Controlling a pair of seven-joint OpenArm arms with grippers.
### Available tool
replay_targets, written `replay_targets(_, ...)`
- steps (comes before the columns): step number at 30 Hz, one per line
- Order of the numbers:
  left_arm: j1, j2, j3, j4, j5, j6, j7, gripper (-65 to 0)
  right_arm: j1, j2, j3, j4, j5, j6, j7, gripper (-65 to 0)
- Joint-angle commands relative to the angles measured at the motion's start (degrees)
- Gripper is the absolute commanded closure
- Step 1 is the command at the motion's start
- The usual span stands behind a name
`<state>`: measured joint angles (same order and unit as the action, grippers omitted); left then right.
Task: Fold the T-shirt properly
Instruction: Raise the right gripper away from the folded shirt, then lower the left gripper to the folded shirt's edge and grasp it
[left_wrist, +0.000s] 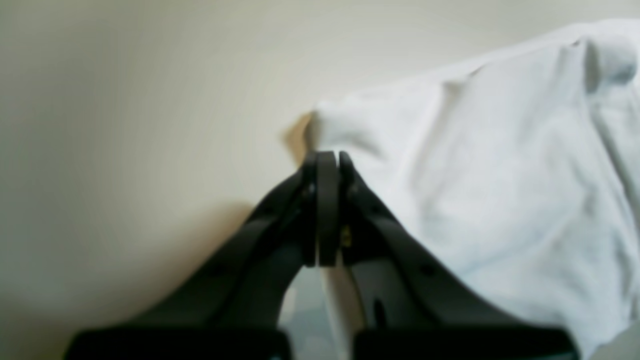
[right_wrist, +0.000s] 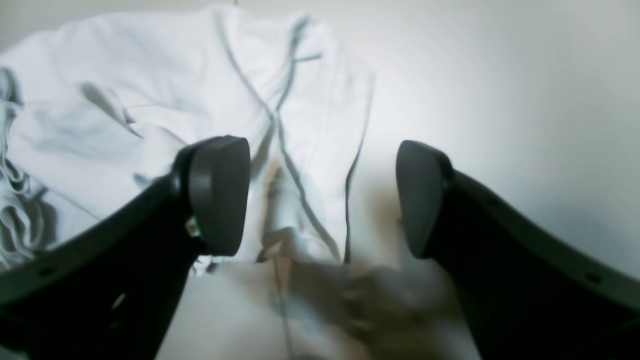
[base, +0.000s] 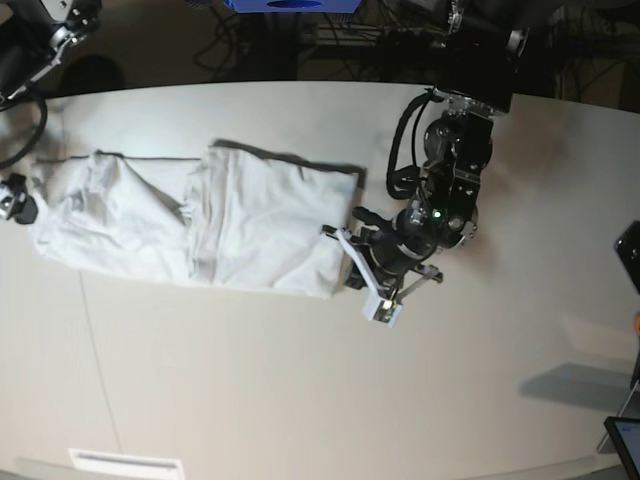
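Observation:
The white T-shirt (base: 200, 220) lies flat across the table, its right part doubled over the middle with a wrinkled ridge at the fold. My left gripper (left_wrist: 327, 156) is shut, its tips in the air well above the edge of the T-shirt (left_wrist: 500, 165). No cloth shows between its pads. In the base view this left gripper (base: 352, 240) sits at the shirt's right edge. My right gripper (right_wrist: 322, 200) is open wide and hangs well above the left end of the T-shirt (right_wrist: 150, 100), with nothing between its fingers (right_wrist: 220, 195).
The off-white table (base: 300, 380) stretches toward the front. Cables and dark equipment (base: 480, 40) stand behind the table's far edge, beside a blue object (base: 290, 5). Dark devices (base: 628, 255) lie at the right edge.

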<state>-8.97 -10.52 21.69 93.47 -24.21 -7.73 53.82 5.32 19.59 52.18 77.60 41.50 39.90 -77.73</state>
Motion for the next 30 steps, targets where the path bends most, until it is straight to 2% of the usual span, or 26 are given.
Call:
replay_targets(1,-1.3,-0.2,-0.4,1.5,0.0,-0.1,-1.0,0.0,0.7,2.5,0.8,-2.7,3.5,0.1,0.9,-44.1)
replay_targets(4,-0.7,-0.9,-0.6,2.1,0.0,-0.1,-1.0,0.0,0.7,5.7,0.3,-11.3,10.1,0.1,1.4,-44.1)
replay_targets(10,-0.5,-2.0,-0.6,2.0,0.0,-0.1,-1.0,0.0,0.9,7.8,0.3,-12.2,10.4,0.1,1.6,-44.5)
replay_targets(14,0.2,-2.3,-0.6,2.2,0.0,-0.1,-1.0,0.0,0.8,8.0,0.3,-16.1,10.4,0.1,1.6,-44.7)
replay_targets(17,0.3,-3.8,-0.6,2.2,-0.4,-0.1,-1.0,0.0,0.8,8.5,0.3,-19.9,10.4,0.1,1.6,-44.8)
replay_targets(25,0.4,-8.9,-0.7,2.2,-0.5,-0.1,-1.0,0.0,1.0,8.3,0.1,-20.4,10.7,0.1,1.2,-45.0)
replay_targets(30,2.4,-9.7,-5.7,2.2,-0.5,-0.1,-1.0,0.0,1.1,7.5,-5.1,-20.5,11.1,0.1,1.2,-45.0)
